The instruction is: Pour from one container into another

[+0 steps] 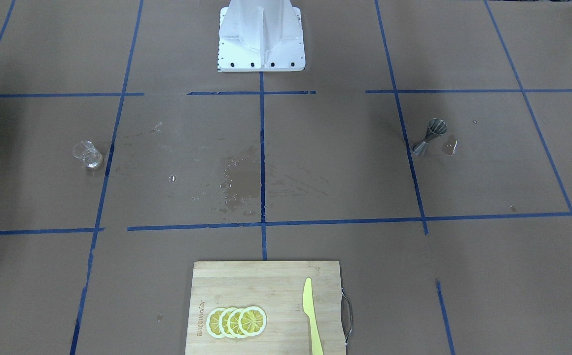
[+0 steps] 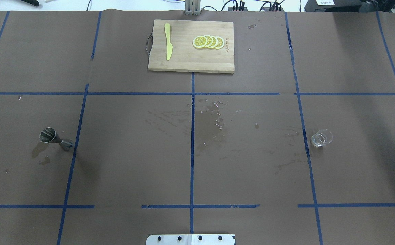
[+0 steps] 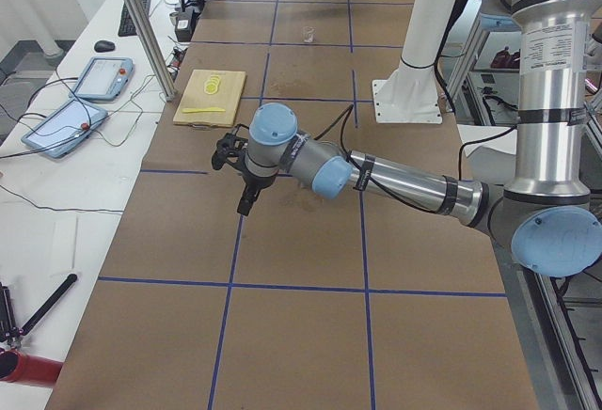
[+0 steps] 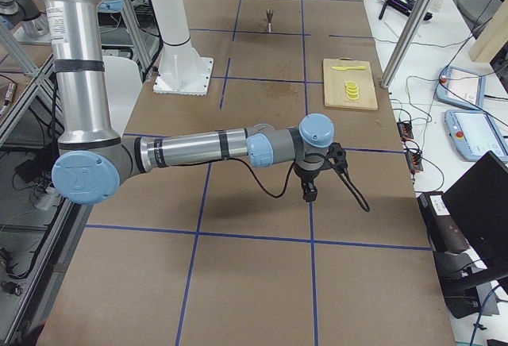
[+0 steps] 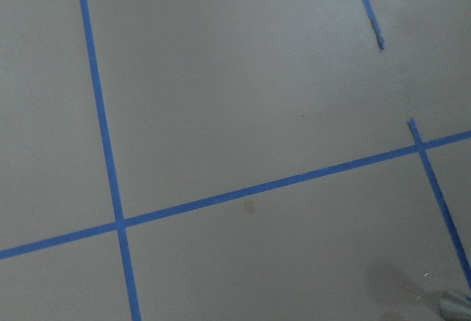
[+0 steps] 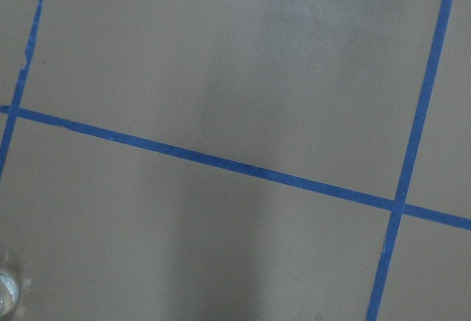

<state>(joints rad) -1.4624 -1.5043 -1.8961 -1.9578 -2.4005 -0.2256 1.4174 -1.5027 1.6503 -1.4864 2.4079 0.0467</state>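
Note:
The clear glass cup (image 1: 87,154) (image 2: 321,137) (image 3: 308,36) stands alone on the robot's right half of the table. The steel jigger (image 1: 431,136) (image 2: 56,139) (image 4: 271,17) stands upright on the left half, with a small puddle (image 1: 449,146) beside it. My left gripper (image 3: 245,205) hangs over the table's left end, apart from the jigger, fingers pointing down. My right gripper (image 4: 309,196) hangs over the right end, apart from the cup. Both grippers are open. Both wrist views show mostly bare brown paper and blue tape.
A wet patch (image 2: 211,119) marks the table's middle. On the far side lies a wooden cutting board (image 2: 190,63) with lemon slices (image 2: 208,42) and a yellow knife (image 2: 168,41). The white robot base (image 1: 261,34) stands at the near edge. Tablets and cables lie beyond the table (image 3: 75,100).

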